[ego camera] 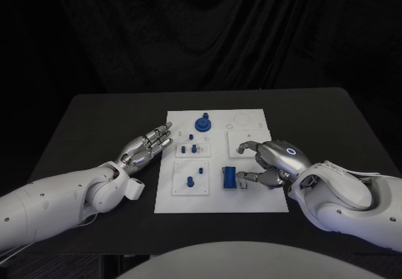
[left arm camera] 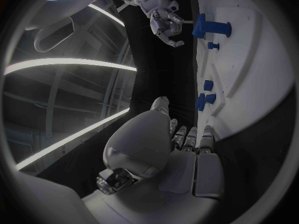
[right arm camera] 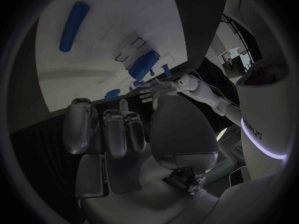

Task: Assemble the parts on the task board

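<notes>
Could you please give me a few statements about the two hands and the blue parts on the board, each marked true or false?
1. The left hand rests at the left edge of the task board with its fingers stretched out and nothing in them. True.
2. The right hand is holding the blue cylinder up in the air. False: the cylinder lies flat on the board, beside that hand's fingers, and I cannot see a grip on it.
3. A blue round knob stands near the far edge of the board. True.
4. All blue parts lie off the board on the black table. False: every blue part I can see is on the board.
</notes>
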`<state>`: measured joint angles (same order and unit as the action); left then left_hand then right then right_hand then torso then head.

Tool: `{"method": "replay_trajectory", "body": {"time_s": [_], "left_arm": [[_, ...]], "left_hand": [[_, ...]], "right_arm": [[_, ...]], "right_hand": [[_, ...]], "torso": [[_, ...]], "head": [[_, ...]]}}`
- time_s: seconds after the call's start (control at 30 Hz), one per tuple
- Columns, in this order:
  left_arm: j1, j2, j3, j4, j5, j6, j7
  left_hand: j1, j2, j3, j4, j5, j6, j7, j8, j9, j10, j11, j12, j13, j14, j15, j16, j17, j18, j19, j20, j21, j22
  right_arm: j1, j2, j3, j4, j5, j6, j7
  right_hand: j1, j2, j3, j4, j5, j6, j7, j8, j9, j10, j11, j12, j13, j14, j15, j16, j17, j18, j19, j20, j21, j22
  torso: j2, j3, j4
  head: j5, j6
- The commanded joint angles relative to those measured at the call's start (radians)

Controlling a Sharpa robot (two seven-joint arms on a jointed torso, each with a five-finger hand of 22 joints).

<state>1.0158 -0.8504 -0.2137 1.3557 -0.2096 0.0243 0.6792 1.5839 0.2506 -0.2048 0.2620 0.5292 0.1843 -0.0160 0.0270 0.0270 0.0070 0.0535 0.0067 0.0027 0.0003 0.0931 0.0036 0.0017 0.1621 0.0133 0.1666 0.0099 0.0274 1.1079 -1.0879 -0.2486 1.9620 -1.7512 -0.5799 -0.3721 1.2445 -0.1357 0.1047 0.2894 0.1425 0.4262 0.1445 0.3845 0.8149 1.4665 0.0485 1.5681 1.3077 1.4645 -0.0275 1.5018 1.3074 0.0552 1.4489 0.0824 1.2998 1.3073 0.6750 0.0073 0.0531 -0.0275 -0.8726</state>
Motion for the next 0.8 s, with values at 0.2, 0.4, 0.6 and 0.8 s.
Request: {"method": "replay_trajectory", "body": {"time_s": [0.2,0.4,0.6,0.8], "left_arm": [[-0.003,-0.002,0.001,0.002,0.001,0.007,0.063],[-0.004,-0.001,0.001,0.002,0.001,0.009,0.062],[-0.005,-0.001,0.001,0.002,0.001,0.01,0.06],[-0.005,0.0,0.001,0.002,0.001,0.014,0.057]], "left_hand": [[0.009,-0.002,0.005,0.001,0.003,0.002,0.006,0.001,0.0,-0.001,0.005,-0.005,-0.001,0.0,0.006,-0.004,-0.002,-0.015,0.0,0.008,0.001,0.002],[0.009,-0.002,0.005,0.001,0.003,0.002,0.006,0.001,0.0,-0.001,0.005,-0.005,-0.001,0.0,0.006,-0.004,-0.002,-0.015,0.0,0.008,0.001,0.002],[0.009,-0.002,0.007,0.001,0.002,0.004,0.009,0.001,0.0,-0.001,0.004,-0.005,-0.001,0.0,0.006,-0.004,-0.002,-0.016,0.0,0.008,0.001,0.002],[0.009,-0.002,0.008,0.001,-0.001,0.005,0.015,0.002,0.0,-0.001,0.003,-0.005,-0.001,0.0,0.006,-0.004,-0.002,-0.016,0.0,0.009,0.001,0.002]], "right_arm": [[-0.031,0.014,0.0,-0.008,-0.059,0.03,0.001],[-0.041,0.028,0.0,-0.015,-0.059,0.06,-0.01],[-0.052,0.036,0.0,-0.018,-0.06,0.084,-0.024],[-0.058,0.046,0.0,-0.023,-0.06,0.102,-0.036]], "right_hand": [[0.086,0.001,0.002,-0.007,0.087,-0.046,0.002,0.046,-0.029,0.104,0.002,0.003,0.263,0.056,0.006,-0.008,0.058,0.012,-0.004,0.002,-0.009,0.173],[0.088,-0.004,-0.005,-0.001,0.105,-0.071,0.004,0.053,-0.046,0.104,0.003,0.003,0.263,0.054,0.006,-0.01,0.054,0.012,-0.006,0.002,-0.013,0.172],[0.05,-0.013,-0.024,0.004,0.079,-0.077,0.006,0.074,-0.071,0.104,0.01,0.003,0.263,0.062,0.011,0.001,0.079,0.009,0.002,0.005,0.0,0.177],[0.001,-0.032,-0.036,0.006,0.0,-0.073,0.009,0.107,-0.094,0.104,0.016,0.003,0.263,0.066,0.017,0.006,0.092,0.007,0.007,0.01,0.008,0.179]], "torso": [[-0.001,-0.0005,-0.001],[0.0,-0.0006,-0.0028],[0.0,-0.0005,-0.0001],[0.001,-0.001,0.0012]], "head": [[0.002,0.0],[0.005,0.0],[0.002,0.0],[0.007,0.0]]}}
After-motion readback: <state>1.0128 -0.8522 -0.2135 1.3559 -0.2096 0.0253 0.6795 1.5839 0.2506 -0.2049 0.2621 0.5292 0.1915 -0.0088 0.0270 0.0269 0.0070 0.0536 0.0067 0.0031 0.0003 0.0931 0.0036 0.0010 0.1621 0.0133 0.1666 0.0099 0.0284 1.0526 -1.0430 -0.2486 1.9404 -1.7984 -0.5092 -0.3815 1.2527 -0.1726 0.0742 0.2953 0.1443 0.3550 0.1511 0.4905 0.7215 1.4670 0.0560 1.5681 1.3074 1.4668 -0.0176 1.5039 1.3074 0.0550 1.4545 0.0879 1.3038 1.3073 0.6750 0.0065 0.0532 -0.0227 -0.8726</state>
